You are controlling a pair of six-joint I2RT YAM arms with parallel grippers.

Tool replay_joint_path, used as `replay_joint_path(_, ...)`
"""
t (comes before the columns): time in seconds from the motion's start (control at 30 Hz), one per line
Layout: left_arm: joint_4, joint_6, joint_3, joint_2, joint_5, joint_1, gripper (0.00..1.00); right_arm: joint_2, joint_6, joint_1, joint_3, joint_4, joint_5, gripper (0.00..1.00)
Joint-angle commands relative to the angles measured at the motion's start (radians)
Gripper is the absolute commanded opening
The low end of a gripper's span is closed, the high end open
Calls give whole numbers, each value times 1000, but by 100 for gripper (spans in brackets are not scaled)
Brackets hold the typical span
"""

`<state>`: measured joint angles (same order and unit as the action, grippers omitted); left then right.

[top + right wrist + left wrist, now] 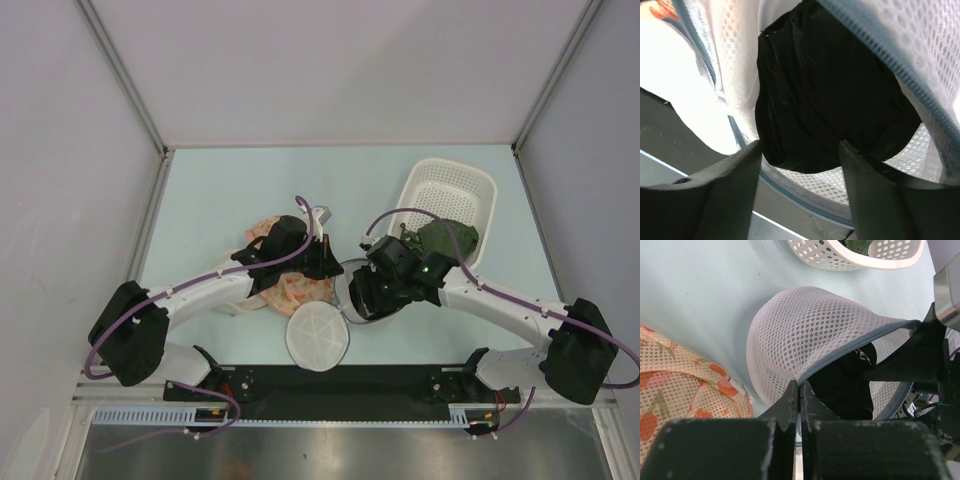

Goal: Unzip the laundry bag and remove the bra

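So, unzipping looks done: the laundry bag (pixel 805 335), near the white basket (pixel 445 190), gapes open. The left pincer (pixel 800 395) is pressed together on its rim, and the right pincer (pixel 800 147) is spread either side of the bra (pixel 830 90) (not out yet). Pulling it out remains.

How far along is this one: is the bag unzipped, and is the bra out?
Done: the laundry bag is unzipped, its zipper parted and the mouth gaping. In hand: the left gripper pinches the zipper rim, and the right gripper, open, has a finger on either side of the bra inside the bag. Left: gripping the bra and pulling it out.
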<state>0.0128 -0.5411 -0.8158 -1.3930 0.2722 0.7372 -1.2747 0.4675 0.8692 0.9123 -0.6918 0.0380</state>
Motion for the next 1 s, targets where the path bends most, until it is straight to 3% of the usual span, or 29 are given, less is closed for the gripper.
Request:
replay_joint_path(0.0, -20, 12, -25, 38, -7, -9, 0, 17, 10, 5, -13, -15, -1, 64)
replay_joint_path(0.13, 5, 10, -23, 42, -7, -9, 0, 9, 3, 4, -16, -15, 0, 60)
replay_joint_path(0.23, 4, 12, -25, 43, -5, -10, 0, 3, 0, 5, -15, -11, 8, 50)
replay_joint_path(0.37, 7, 12, -25, 45, -4, -10, 0, -6, -3, 7, -12, -9, 20, 19)
replay_joint_path(0.5, 7, 13, -28, 43, -1, -10, 0, 3, -1, 7, -3, -12, 26, 0)
replay_joint_path(0.77, -4, 16, -34, 31, 28, -10, 0, 67, 16, 5, 48, -15, -19, 0)
replay_joint_path(0.97, -10, 15, -29, 34, 39, -10, 0, 161, 45, 5, 71, 27, -138, 0)
